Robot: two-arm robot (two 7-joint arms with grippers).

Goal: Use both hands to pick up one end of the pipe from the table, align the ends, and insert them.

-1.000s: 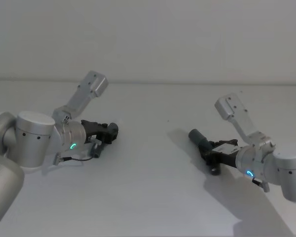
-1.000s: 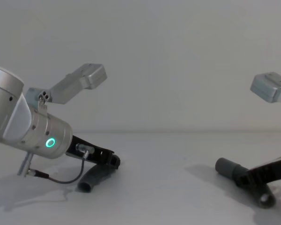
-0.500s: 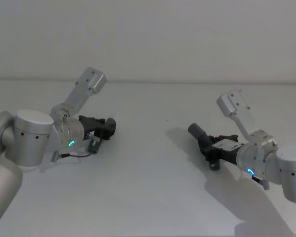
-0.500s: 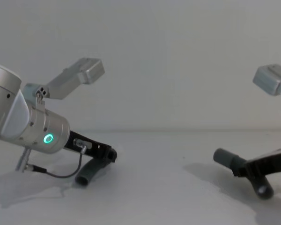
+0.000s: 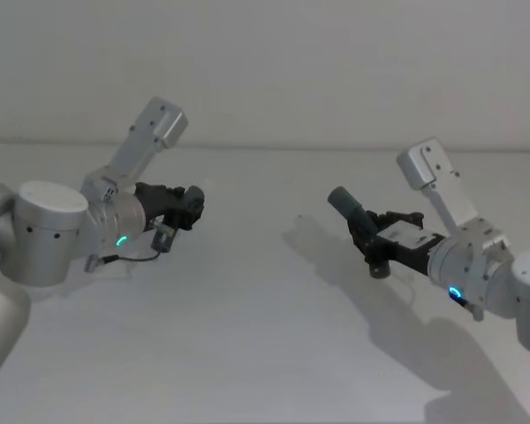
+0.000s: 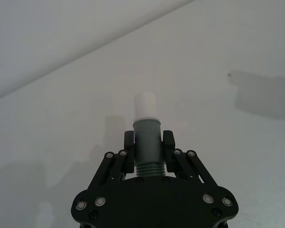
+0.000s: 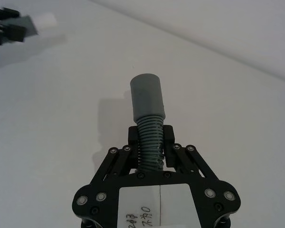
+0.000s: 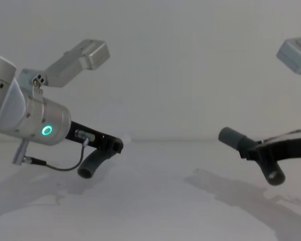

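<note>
My left gripper [image 5: 193, 206] is shut on the shorter pipe piece [image 8: 92, 163], which hangs above the table [image 5: 247, 336]. In the left wrist view the gripper [image 6: 148, 142] clamps the grey cuff, and the narrow end with a pale whitish tip [image 6: 145, 102] juts out past the fingers. My right gripper [image 5: 376, 244] is shut on the ribbed body of the longer piece [image 8: 234, 137], also held off the table. Its wide grey sleeve end [image 7: 147, 99] sticks out beyond the gripper [image 7: 149, 140] and points toward the left arm. The two ends are far apart.
The white-grey table stretches wide between the two arms, with only their shadows on it. A pale wall rises behind the table's far edge [image 5: 274, 147]. The left arm's piece [image 7: 35, 21] also appears far off in the right wrist view.
Both arms have risen, lifting their pipe pieces off the table. The right piece has moved up and slightly toward the middle; the left piece now hangs clear of the surface.
</note>
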